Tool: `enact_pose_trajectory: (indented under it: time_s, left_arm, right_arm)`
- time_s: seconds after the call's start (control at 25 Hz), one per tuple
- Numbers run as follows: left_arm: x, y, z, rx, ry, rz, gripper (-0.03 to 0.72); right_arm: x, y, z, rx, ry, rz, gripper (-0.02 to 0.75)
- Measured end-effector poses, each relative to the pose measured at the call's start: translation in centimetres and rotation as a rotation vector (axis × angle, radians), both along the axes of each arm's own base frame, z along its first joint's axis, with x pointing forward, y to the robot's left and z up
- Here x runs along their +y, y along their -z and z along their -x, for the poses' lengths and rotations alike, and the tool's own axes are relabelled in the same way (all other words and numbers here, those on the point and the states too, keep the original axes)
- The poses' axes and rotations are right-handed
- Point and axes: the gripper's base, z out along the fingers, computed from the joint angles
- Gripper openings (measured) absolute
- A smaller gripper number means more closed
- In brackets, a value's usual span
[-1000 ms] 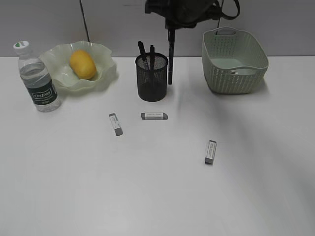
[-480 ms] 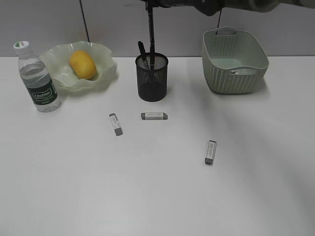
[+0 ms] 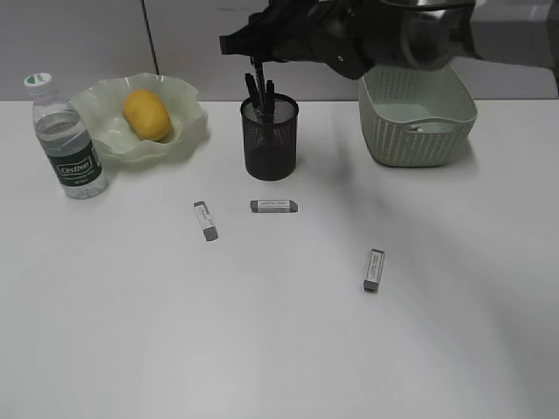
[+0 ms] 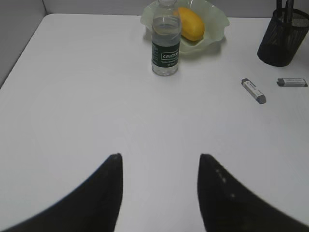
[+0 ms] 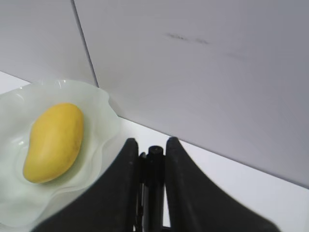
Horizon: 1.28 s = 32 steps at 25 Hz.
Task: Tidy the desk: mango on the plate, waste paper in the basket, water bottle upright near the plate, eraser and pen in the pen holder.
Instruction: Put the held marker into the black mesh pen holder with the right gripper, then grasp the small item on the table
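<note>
My right gripper point(image 3: 258, 52) is shut on a black pen point(image 3: 258, 77) and holds it upright over the black mesh pen holder point(image 3: 270, 144); the pen's lower end reaches into the cup beside other pens. In the right wrist view the fingers clamp the pen point(image 5: 155, 162) at the gripper point(image 5: 150, 141). Three grey erasers point(image 3: 205, 220) point(image 3: 273, 206) point(image 3: 374, 269) lie on the desk. The mango point(image 3: 146, 113) lies in the wavy green plate point(image 3: 188, 131). The water bottle point(image 3: 70, 144) stands upright left of the plate. My left gripper point(image 4: 159, 155) is open and empty over bare desk.
The sage-green basket point(image 3: 417, 109) stands at the back right with a small pale scrap point(image 3: 417, 127) inside, behind my right arm. A grey wall runs along the desk's back edge. The left wrist view shows the bottle point(image 4: 165, 46), the plate point(image 4: 217, 34) and two erasers point(image 4: 253, 91).
My right gripper has carried the pen left, from beside the pen holder to over it, so the pen's lower end now sits in the cup. The erasers have not moved.
</note>
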Motion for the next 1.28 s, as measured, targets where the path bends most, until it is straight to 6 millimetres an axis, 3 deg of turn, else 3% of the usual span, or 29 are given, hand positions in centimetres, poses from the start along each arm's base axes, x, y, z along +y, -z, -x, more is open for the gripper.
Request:
enact_pose_trajectory:
  time_s: [0.12,0.28,0.4,0.72,1.04,1.28]
  left_arm:
    - [0.0,0.0,0.0,0.0,0.0,0.0,0.382]
    - [0.0,0.0,0.0,0.0,0.0,0.0,0.382]
    - [0.0,0.0,0.0,0.0,0.0,0.0,0.382]
    - [0.0,0.0,0.0,0.0,0.0,0.0,0.382]
    - [0.0,0.0,0.0,0.0,0.0,0.0,0.382]
    - [0.0,0.0,0.0,0.0,0.0,0.0,0.382]
  right_arm:
    - [-0.1,0.4,0.0,0.024,0.015,0.016,0.196]
    - [-0.4,0.6,0.0,0.048,0.035,0.043,0.391]
    - [-0.8,0.2,0.1,0.077,0.066,0.075,0.463]
    - [-3.3,-5.0,2.8,0.222,0.126,0.285,0.482]
    - [-5.6,-7.5,7.2,0.51,0.008,0.545,0.482]
    - [-8.3,-12.1,11.4,0.497,-0.005,0.535,0.482]
